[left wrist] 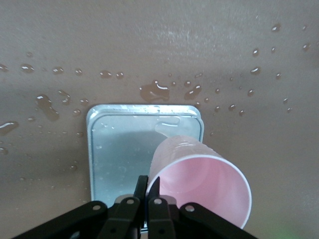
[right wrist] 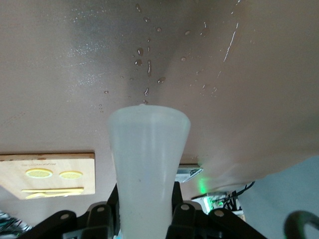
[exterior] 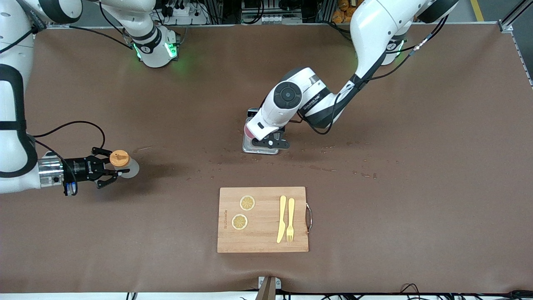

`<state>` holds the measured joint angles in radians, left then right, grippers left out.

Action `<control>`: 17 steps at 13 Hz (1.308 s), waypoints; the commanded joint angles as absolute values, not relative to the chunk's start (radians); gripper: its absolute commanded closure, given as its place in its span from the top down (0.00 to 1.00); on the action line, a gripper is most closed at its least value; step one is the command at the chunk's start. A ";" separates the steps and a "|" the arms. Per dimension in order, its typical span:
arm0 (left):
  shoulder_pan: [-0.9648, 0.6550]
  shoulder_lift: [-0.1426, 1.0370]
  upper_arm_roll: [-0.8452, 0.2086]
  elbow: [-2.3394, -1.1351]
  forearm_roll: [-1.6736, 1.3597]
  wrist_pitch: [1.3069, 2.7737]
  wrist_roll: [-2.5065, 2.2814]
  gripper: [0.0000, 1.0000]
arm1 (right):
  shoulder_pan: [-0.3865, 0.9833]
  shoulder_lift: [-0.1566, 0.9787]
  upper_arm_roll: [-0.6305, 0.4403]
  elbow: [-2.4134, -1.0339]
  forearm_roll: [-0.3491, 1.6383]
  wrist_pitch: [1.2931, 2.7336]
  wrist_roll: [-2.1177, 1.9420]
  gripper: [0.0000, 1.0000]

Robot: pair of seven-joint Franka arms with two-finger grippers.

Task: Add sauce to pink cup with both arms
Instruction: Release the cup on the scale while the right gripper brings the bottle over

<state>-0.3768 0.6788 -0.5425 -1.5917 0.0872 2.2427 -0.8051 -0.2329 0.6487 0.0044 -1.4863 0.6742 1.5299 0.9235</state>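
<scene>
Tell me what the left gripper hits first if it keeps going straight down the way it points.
Probably the metal tray directly beneath the left gripper, which is shut on the pink cup's rim. The tilted cup may touch first; depth is unclear.

Both grippers' jaws clamped tight

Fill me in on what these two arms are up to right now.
The right gripper is shut on the sauce bottle near its end of the table. The left gripper pinches the pink cup by its rim over a clear tray mid-table, farther from the front camera than the cutting board. Bottle and cup are apart; no sauce is in the cup yet.
</scene>
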 commanded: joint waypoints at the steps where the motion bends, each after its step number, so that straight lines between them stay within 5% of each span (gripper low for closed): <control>1: -0.388 0.701 -0.535 -1.572 0.132 2.235 -0.825 0.00 | -0.181 0.585 -0.003 -1.500 0.611 1.543 1.008 0.25; 3: -0.390 0.703 -0.535 -1.572 0.132 2.229 -0.822 0.00 | -0.131 0.555 -0.003 -1.500 0.556 1.581 1.093 0.25; 4: -0.390 0.703 -0.535 -1.577 0.130 2.229 -0.822 0.58 | -0.109 0.548 -0.003 -1.500 0.534 1.583 1.123 0.25; 5: -0.391 0.707 -0.535 -1.578 0.135 2.229 -0.819 1.00 | -0.095 0.539 -0.003 -1.500 0.522 1.585 1.141 0.25; 10: -0.370 0.663 -0.534 -1.575 0.141 2.163 -0.821 1.00 | 0.007 0.502 -0.003 -1.499 0.424 1.634 1.297 0.25; 17: -0.160 0.407 -0.532 -1.575 0.153 1.994 -0.698 1.00 | 0.248 0.454 0.002 -1.491 0.203 1.644 1.672 0.25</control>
